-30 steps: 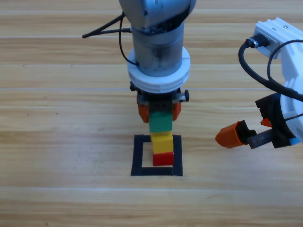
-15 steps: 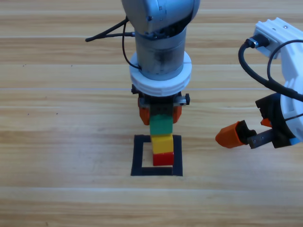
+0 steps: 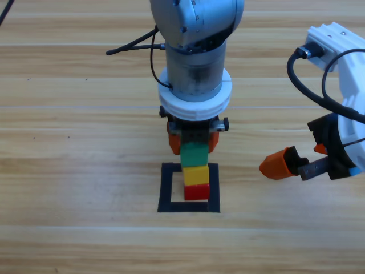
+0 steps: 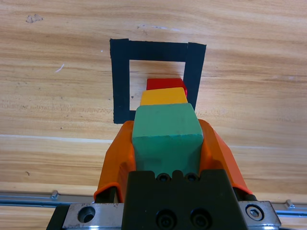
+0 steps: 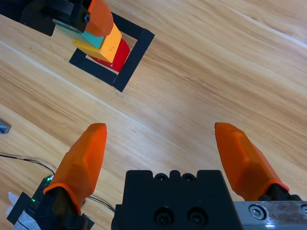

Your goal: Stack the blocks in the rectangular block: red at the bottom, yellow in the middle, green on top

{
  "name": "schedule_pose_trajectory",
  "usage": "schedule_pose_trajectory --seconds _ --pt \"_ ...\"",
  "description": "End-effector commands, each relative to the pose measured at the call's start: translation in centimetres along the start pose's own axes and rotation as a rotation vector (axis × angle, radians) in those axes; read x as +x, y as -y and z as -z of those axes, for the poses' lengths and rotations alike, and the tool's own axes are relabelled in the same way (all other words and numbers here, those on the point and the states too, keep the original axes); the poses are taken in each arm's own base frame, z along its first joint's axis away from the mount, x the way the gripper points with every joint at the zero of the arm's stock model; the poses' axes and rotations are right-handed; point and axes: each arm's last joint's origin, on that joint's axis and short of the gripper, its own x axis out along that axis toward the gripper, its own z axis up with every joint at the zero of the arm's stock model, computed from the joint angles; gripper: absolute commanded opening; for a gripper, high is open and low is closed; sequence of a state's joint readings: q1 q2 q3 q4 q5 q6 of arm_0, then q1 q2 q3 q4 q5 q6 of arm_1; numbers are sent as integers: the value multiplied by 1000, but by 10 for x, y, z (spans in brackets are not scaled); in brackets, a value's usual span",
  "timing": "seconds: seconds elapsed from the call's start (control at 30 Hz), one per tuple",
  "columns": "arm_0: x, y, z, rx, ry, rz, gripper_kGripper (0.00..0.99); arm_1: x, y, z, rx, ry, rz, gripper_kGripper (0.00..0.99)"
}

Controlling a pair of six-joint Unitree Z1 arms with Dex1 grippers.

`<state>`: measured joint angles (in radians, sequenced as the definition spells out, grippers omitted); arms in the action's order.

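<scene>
The left hand [image 3: 193, 140] hangs over the middle of the desk [image 3: 68, 142], directly above the black tape outline [image 3: 169, 188]. Its 2 orange jaws are clamped on the opposite sides of the green cube [image 3: 194, 154], which sits between them in the left wrist view [image 4: 166, 136].

The green cube is at the top of a column of 3 cubes. The yellow cube [image 3: 195, 174] is directly beneath it, and the red cube [image 3: 197, 192] is at the bottom, resting on the desk. In the high view the green cube's lower edge meets the yellow cube's top; whether the 2 actually touch cannot be told.

The red cube stands inside the tape outline, closer to its right strip than its left. In the left wrist view the 3 cubes line up, with red [image 4: 165, 84] and yellow [image 4: 163, 97] showing beyond the green one.

The right hand [image 3: 296, 164] waits well apart at the right side of the desk. Its jaws are spread wide with nothing between them [image 5: 170, 148].
</scene>
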<state>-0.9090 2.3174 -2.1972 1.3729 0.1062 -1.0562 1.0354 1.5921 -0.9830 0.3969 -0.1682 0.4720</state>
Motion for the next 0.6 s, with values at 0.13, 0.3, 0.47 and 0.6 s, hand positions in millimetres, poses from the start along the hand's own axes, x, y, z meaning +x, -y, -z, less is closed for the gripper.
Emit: schedule_pose_trajectory --seconds 0.13,0.3,0.47,0.6 --pt "19 15 11 22 -28 -27 41 1 9 4 7 -1 10 990" --pt "21 16 11 23 -31 -29 41 1 9 4 7 -1 10 990" --pt "22 16 11 23 -31 -29 41 1 9 4 7 1 10 990" --pt "23 16 11 23 -32 -31 43 1 9 4 7 -1 10 990"
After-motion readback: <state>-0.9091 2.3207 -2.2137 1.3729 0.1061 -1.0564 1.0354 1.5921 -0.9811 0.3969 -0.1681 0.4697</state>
